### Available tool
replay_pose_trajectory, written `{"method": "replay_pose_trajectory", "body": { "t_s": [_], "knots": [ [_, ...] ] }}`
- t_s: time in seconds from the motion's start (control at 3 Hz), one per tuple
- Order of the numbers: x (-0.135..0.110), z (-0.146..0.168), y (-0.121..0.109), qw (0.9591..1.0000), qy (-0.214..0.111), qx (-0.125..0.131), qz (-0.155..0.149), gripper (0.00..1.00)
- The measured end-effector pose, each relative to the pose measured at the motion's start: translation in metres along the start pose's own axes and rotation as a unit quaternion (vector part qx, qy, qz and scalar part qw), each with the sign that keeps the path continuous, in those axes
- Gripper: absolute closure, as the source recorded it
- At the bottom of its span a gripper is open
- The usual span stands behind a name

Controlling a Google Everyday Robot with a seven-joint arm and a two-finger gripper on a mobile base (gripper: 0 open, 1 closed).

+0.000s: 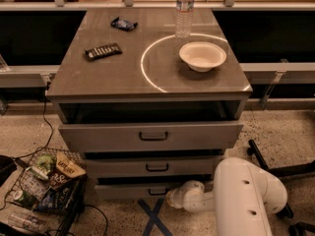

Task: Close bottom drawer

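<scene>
The grey cabinet (147, 77) has three drawers. The bottom drawer (129, 191) is the lowest, with a narrow front and a small dark handle (157, 192). Its front stands slightly forward under the middle drawer (152, 166), with a dark gap above it. My white arm (243, 193) reaches in from the lower right, close to the floor. My gripper (171, 196) is at the right end of the bottom drawer's front, right beside the handle. The top drawer (152, 135) stands out, with a dark opening above it.
On the cabinet top are a white bowl (202, 56), a water bottle (184, 9) and two dark snack bars (103, 51). A wire basket of snack bags (47, 186) sits on the floor at the left. A blue tape cross (155, 219) is in front. Black legs (273, 163) are at the right.
</scene>
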State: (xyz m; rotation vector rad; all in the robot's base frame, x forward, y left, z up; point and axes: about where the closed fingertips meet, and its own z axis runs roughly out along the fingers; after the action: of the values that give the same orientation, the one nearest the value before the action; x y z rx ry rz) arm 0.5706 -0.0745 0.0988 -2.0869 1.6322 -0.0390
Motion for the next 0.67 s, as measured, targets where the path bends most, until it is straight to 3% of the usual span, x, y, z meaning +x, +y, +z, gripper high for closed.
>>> {"method": "replay_pose_trajectory", "body": {
  "t_s": [0.33,0.67],
  "knots": [
    [-0.0009,0.0009,0.0009,1.0000,-0.001,-0.001,0.000,0.82],
    [-0.0021,0.0020,0.0021,1.0000,-0.001,-0.002,0.000,0.51]
  ]
}}
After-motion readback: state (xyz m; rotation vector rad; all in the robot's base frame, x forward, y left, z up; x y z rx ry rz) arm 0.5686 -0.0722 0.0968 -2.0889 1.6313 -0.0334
